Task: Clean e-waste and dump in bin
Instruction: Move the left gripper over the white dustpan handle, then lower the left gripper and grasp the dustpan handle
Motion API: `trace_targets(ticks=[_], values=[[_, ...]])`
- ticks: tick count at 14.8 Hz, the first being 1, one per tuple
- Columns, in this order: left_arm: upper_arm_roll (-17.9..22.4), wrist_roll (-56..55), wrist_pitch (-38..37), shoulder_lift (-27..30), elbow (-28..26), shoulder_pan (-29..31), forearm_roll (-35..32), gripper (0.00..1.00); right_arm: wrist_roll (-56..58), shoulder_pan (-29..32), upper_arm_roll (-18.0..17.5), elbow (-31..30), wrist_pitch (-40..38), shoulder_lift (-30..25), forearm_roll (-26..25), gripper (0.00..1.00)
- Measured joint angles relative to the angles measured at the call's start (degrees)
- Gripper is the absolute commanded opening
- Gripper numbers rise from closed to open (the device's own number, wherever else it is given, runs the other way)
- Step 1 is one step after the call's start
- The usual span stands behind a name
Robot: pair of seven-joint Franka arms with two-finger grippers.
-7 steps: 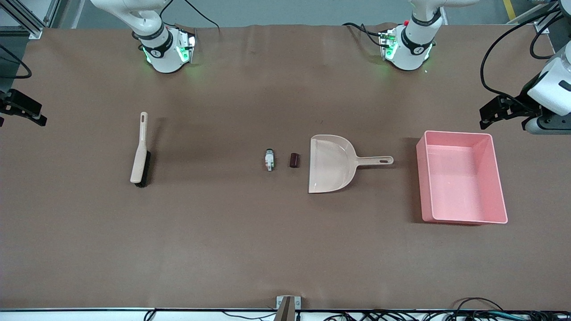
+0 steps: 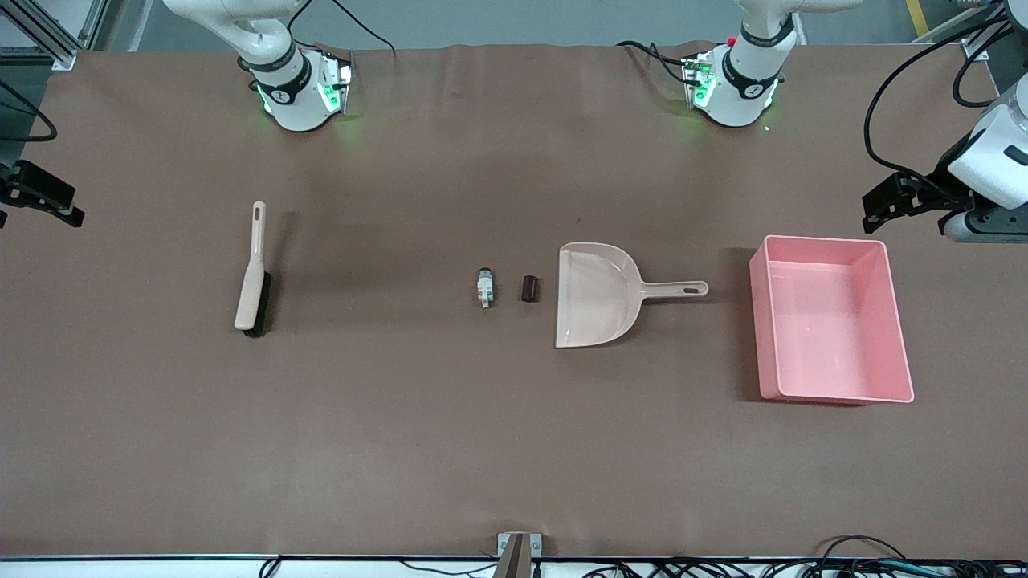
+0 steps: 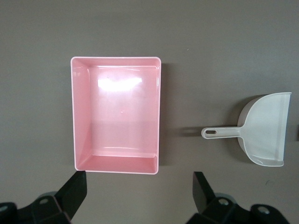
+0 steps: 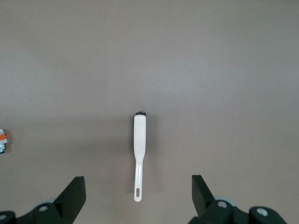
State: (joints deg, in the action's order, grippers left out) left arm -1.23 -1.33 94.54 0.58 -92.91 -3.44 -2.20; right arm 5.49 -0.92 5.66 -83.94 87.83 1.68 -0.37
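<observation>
Left gripper (image 3: 139, 196) wide over bin (image 3: 81, 112), right gripper (image 4: 138, 196) wide over brush (image 4: 139, 144), no legible markings.

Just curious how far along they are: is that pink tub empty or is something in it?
Empty: the bin's bare pink floor shows in both views.

Two bits of e-waste sit mid-table, just beside each other but not touching: a grey-white cylinder (image 2: 484, 288) with green and orange bits, and a stubby dark maroon cylinder (image 2: 529, 288) lying on its side. The pink bin (image 2: 899, 321) stands upright toward the left arm's end, tall-sided, nothing inside.
</observation>
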Motion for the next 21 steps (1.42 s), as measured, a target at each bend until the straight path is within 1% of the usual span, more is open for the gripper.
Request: trace_targets(ticks=[3, 5, 8, 10, 12, 13, 15, 17, 19, 21], values=[[-0.39, 0.18, 0.00, -0.66, 0.04, -0.66, 0.00, 1.00, 0.00, 0.00, 0.00, 0.00, 0.00, 0.00, 0.00, 1.00], [-1.91, 2.15, 0.00, -1.41, 0.04, -1.03, 0.22, 1.00, 0.00, 0.01, 0.00, 0.00, 0.05, 0.00, 0.00, 1.00], [-8.08, 3.66, -0.01, -3.92, 0.01, -1.39, 0.31, 1.00, 0.00, 0.01, -0.01, 0.00, 0.08, 0.00, 0.00, 1.00], [-13.00, 4.22, 0.11, -7.24, -0.11, -1.84, -0.20, 1.00, 0.00, 0.01, -0.01, 0.01, 0.10, 0.00, 0.00, 1.00], [-16.79, 4.43, 1.99, -11.49, -0.13, -3.65, -3.56, 1.00, 0.00, 0.01, -0.01, 0.01, 0.11, 0.00, 0.00, 1.00], [-17.88, 4.30, 3.66, -13.72, -0.11, -5.46, -5.57, 1.00, 0.00, 0.02, -0.01, 0.02, 0.12, 0.00, 0.00, 1.00], [-18.56, 3.62, 6.87, -17.70, -0.08, -10.09, -8.28, 1.00, 0.00, 0.03, 0.00, 0.02, 0.13, 0.00, 0.00, 1.00], [-18.63, 2.70, 7.56, -20.64, -0.14, -14.18, -9.79, 1.00, 0.00, 0.05, 0.02, 0.02, 0.13, 0.00, 0.00, 1.00], [-18.69, 2.51, 7.54, -22.64, -0.61, -16.27, -13.99, 1.00, 0.00, 0.05, 0.02, 0.02, 0.16, 0.00, 0.00, 1.00], [-19.37, 3.02, 7.54, -24.00, -1.84, -16.61, -17.08, 0.98, 0.00, 0.05, 0.02, 0.02, 0.17, 0.00, 0.00, 1.00]])
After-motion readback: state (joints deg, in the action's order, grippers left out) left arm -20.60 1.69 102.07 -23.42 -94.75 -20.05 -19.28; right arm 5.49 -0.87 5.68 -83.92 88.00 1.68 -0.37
